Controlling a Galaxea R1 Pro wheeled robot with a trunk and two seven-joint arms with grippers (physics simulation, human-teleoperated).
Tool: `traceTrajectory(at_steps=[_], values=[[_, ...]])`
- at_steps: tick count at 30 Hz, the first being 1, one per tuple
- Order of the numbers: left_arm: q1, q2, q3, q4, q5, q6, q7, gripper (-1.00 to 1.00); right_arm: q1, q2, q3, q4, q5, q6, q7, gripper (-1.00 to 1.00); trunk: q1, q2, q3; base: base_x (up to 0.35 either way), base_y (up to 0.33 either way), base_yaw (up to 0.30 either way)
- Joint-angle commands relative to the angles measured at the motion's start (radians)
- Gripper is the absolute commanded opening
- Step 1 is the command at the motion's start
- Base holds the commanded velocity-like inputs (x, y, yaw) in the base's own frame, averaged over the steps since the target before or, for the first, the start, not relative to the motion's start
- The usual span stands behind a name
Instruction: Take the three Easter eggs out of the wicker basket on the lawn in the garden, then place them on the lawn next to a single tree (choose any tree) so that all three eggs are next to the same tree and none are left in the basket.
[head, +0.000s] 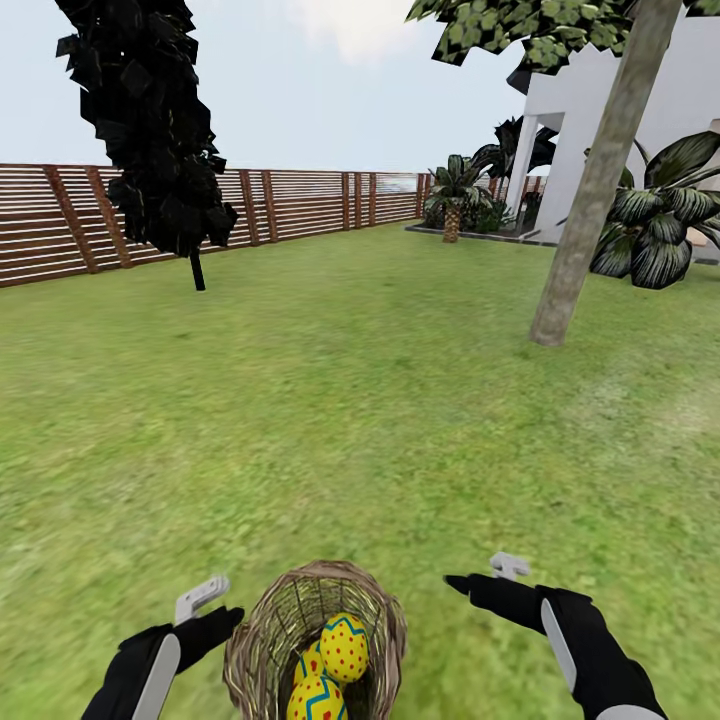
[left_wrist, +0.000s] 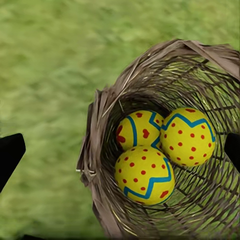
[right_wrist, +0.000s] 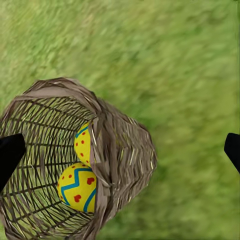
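The wicker basket (head: 262, 620) stands on the lawn (head: 330, 400) right in front of me, between my two arms. Inside it lie the three Easter eggs, yellow with red dots and blue zigzags (left_wrist: 139, 131) (left_wrist: 189, 136) (left_wrist: 145, 175). My left gripper (head: 210, 608) hovers open just left of the basket; its wrist camera looks down into the basket mouth. My right gripper (head: 485, 573) is open to the basket's right, above grass. The tree (head: 590, 200), with a thick grey-beige trunk, rises at the right, several basket widths beyond.
A dark thin-trunked tree (head: 150, 130) stands at the far left before the brown slat fence (head: 300, 205). Palm-like plants (head: 655, 225) and a white house (head: 600, 110) sit behind the thick trunk. Open grass stretches between the basket and both trees.
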Motion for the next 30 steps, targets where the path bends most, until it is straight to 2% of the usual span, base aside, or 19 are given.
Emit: traceTrajectory(at_steps=[1, 5, 9, 14, 21, 26, 30], values=[[-0.001, -0.001, 0.001, 0.007, 0.011, 0.004, 0.008, 1.00, -0.001, 0.000, -0.009, -0.001, 0.004, 0.005, 0.008, 1.00, 0.004, -0.008, -0.004, 0.000, 0.000, 0.000], [-0.001, 0.000, 0.002, 0.026, 0.010, -0.016, 0.008, 1.00, -0.001, 0.000, -0.033, -0.001, 0.004, 0.005, 0.009, 1.00, 0.008, -0.015, -0.007, 0.000, 0.000, 0.000], [-0.001, 0.001, 0.002, 0.030, 0.010, -0.024, 0.008, 1.00, -0.001, -0.001, -0.040, -0.001, 0.004, 0.005, 0.009, 1.00, 0.015, -0.029, -0.014, 0.000, 0.000, 0.000], [-0.001, 0.003, 0.006, 0.028, 0.010, -0.027, 0.009, 1.00, -0.001, 0.000, -0.040, -0.001, 0.004, 0.004, 0.009, 1.00, 0.019, -0.036, -0.017, 0.000, 0.000, 0.000], [-0.001, 0.003, 0.008, 0.009, 0.012, -0.037, 0.008, 1.00, -0.001, 0.001, -0.039, -0.001, 0.004, 0.003, 0.010, 1.00, 0.042, -0.078, -0.035, 0.000, 0.000, 0.000], [-0.002, 0.017, 0.008, -0.034, 0.012, -0.041, 0.008, 1.00, -0.001, 0.000, -0.038, -0.003, 0.004, 0.005, 0.014, 1.00, 0.054, -0.099, -0.045, 0.000, 0.000, 0.000], [-0.002, 0.023, 0.009, -0.032, 0.012, -0.042, 0.008, 1.00, -0.001, 0.000, -0.038, -0.009, 0.005, 0.006, 0.087, 1.00, 0.065, -0.120, -0.054, 0.000, 0.000, 0.000]])
